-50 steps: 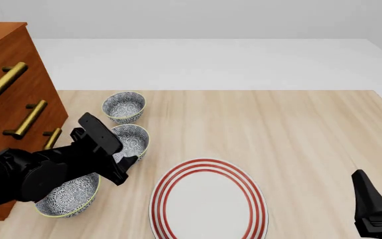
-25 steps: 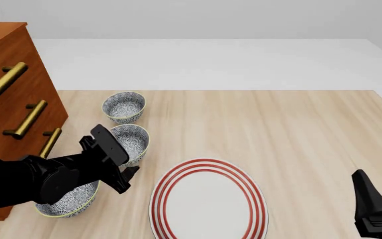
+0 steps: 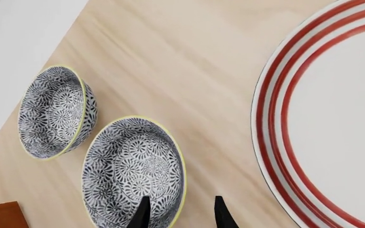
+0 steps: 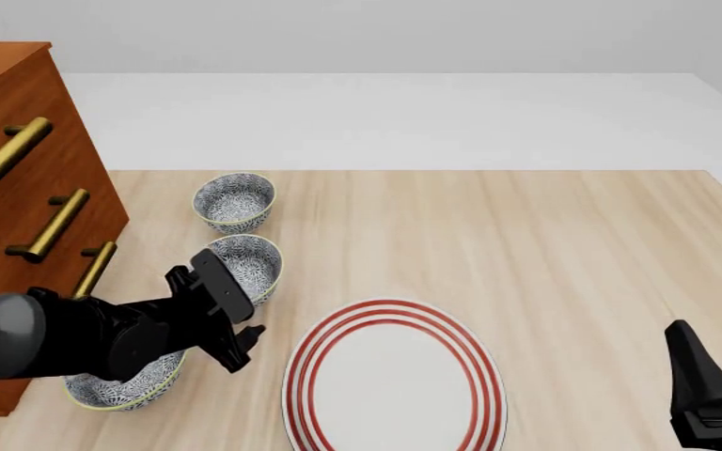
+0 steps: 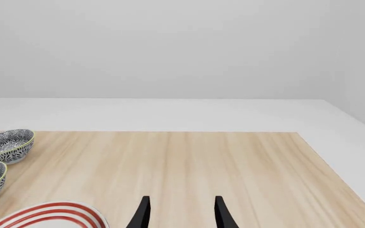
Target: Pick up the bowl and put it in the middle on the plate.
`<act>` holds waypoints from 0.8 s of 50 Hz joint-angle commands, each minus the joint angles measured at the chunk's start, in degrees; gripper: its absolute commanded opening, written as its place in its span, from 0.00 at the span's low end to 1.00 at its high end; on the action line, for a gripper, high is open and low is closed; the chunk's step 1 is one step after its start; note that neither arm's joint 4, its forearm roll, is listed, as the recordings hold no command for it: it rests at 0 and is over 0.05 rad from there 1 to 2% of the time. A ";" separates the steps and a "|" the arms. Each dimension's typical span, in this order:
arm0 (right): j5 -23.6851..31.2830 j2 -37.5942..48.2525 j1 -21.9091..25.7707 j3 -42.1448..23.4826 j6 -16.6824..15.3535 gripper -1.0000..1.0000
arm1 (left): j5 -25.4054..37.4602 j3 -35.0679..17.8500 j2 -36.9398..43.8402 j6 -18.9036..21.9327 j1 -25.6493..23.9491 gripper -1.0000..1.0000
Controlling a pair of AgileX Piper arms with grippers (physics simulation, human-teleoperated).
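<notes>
Bowl (image 3: 133, 174), stiff and slick, is straddled at its 5 o'clock rim by the parted left gripper (image 3: 178, 212).

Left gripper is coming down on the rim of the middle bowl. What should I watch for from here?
The left gripper is open with one finger over the middle bowl and one outside its rim; a shallow pinch there might slip or tip it. The far bowl and the near bowl sit close, so the arm might nudge them. The plate lies close by, so a low carry might clip its rim.
</notes>
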 commanded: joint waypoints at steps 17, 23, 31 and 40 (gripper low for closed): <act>-0.18 0.10 -0.01 0.09 0.00 1.00 | -1.34 -1.64 5.15 2.51 1.44 1.00; -0.13 0.08 -0.01 0.05 -0.02 1.00 | 0.23 -1.95 1.09 2.44 -0.41 0.00; -0.12 0.10 -0.02 0.02 0.00 1.00 | 5.80 -3.12 -6.00 2.17 -1.46 0.00; 0.07 0.01 -0.01 -0.09 -0.02 1.00 | 9.06 -5.03 -10.66 2.46 -4.01 0.00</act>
